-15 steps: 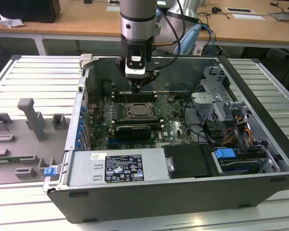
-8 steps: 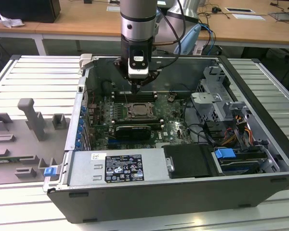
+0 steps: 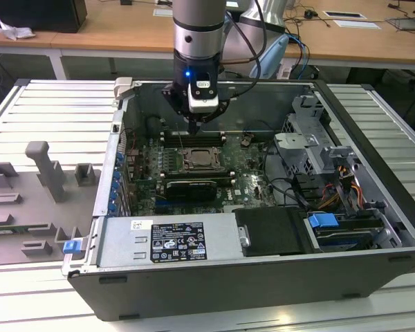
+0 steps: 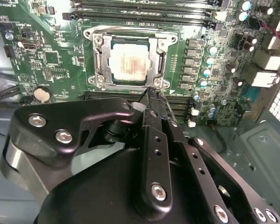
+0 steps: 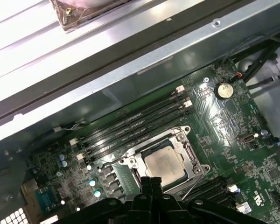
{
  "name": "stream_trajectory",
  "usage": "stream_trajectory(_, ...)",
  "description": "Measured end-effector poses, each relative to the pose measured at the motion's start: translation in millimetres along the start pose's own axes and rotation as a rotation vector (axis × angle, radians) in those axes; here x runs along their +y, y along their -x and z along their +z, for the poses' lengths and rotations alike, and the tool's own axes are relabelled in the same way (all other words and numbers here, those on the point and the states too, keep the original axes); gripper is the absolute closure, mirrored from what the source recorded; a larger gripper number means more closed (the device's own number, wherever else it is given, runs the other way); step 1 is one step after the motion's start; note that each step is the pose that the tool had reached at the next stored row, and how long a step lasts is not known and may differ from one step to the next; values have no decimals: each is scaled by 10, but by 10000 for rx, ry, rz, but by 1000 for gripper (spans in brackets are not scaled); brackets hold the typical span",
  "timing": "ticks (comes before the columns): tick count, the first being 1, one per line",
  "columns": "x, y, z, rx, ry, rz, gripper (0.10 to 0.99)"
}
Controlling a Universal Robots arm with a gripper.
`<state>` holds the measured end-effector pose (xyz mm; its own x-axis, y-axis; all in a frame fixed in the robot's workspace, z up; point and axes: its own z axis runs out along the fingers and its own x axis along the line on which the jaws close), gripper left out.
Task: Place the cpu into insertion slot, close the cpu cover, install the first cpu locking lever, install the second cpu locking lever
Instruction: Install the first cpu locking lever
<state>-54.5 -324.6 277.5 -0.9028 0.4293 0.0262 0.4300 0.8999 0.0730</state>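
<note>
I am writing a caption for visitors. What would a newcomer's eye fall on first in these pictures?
The gripper comes first: it hangs inside the open computer case, low over the green motherboard. In the second wrist view, the pale cpu shows through the window of the silver cpu cover, just beyond the gripper's tip.

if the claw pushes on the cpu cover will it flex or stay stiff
The cover looks like thin sheet metal, so it is probably stiff but slightly springy. It lies flat, framing the cpu, so a push likely moves it little. Its shiny finish may let the claw slip.
</note>
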Motion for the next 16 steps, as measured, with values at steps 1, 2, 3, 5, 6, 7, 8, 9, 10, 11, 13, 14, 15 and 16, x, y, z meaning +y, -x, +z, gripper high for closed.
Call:
stream_trajectory(1, 0, 0, 0, 8, -3, -100, 980)
stream_trajectory(2, 0, 0, 0, 16, -5, -209, 980)
stream_trajectory(3, 0, 0, 0, 21, -7, -280, 980)
stream_trajectory(5, -1, 0, 0, 27, -9, -370, 980)
stream_trajectory(6, -1, 0, 0, 31, -11, -418, 980)
stream_trajectory(7, -1, 0, 0, 34, -12, -467, 980)
stream_trajectory(8, -1, 0, 0, 38, -14, -511, 980)
stream_trajectory(9, -1, 0, 0, 42, -15, -566, 980)
stream_trajectory(10, -1, 1, 0, 47, -17, -641, 980)
stream_trajectory(11, -1, 0, 0, 51, -18, -688, 980)
stream_trajectory(13, -1, 1, 0, 60, -21, -814, 980)
stream_trajectory(14, -1, 0, 0, 64, -23, -867, 980)
stream_trajectory(15, -1, 0, 0, 74, -27, -1009, 980)
stream_trajectory(16, -1, 1, 0, 83, -30, -1131, 980)
